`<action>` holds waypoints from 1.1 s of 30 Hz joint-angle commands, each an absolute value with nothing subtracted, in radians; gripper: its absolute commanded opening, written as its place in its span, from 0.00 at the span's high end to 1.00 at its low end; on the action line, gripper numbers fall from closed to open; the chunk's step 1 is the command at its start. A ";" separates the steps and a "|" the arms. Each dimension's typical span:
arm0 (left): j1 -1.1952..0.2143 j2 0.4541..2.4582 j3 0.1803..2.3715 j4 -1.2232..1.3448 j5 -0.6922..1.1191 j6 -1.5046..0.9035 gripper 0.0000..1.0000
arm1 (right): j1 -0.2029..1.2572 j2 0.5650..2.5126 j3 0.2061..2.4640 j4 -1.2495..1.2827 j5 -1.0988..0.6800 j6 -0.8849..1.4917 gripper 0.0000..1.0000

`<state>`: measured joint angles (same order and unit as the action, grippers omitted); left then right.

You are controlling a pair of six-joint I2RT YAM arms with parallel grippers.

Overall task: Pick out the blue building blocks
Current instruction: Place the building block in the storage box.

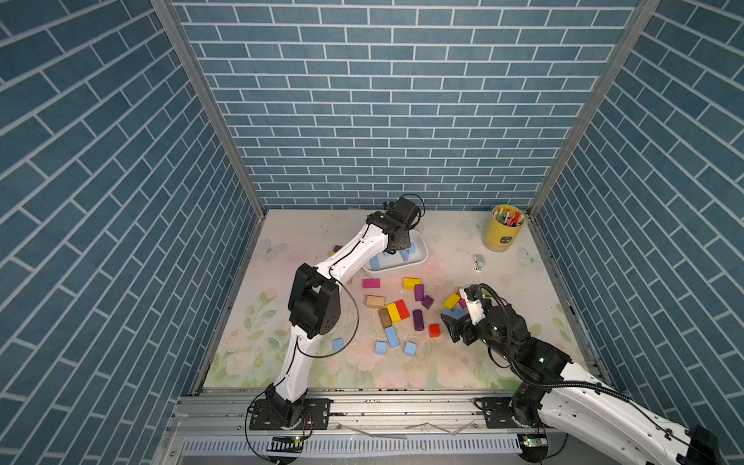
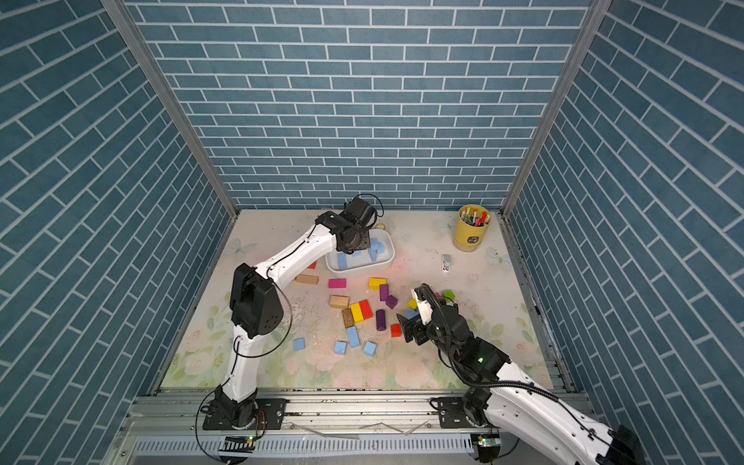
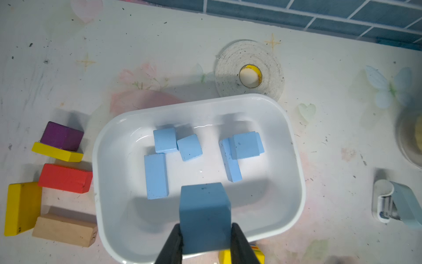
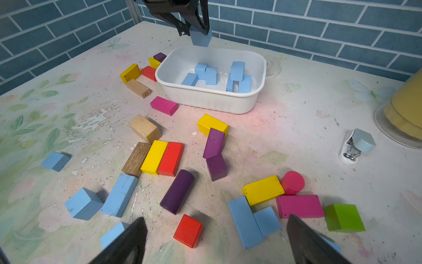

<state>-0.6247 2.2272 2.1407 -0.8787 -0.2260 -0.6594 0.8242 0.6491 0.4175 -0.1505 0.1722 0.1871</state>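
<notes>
Left tool (image 3: 205, 228) grips blue block (image 3: 204, 212) over white tub (image 3: 182, 112) edge; right tool (image 4: 214, 218) wide above loose blocks (image 4: 187, 230).

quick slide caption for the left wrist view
Left end effector holds a blue cube over the white tub, where several blue blocks already lie.

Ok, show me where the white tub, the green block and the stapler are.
White tub (image 4: 212, 100), right wrist view, on its front wall.
Green block (image 4: 342, 217), right wrist view, on its middle.
Stapler (image 4: 363, 140), right wrist view, on its grey-blue top.
</notes>
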 commanded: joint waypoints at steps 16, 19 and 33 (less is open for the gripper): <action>-0.525 2.531 2.394 -0.854 0.000 -0.686 0.69 | 0.822 0.617 0.421 -0.190 0.199 0.218 0.05; -0.524 2.547 2.398 -0.827 0.015 -0.685 0.63 | 0.822 0.617 0.422 -0.193 0.199 0.219 0.05; -0.518 2.492 2.357 -0.763 0.067 -0.671 0.37 | 0.822 0.618 0.422 -0.197 0.205 0.220 0.05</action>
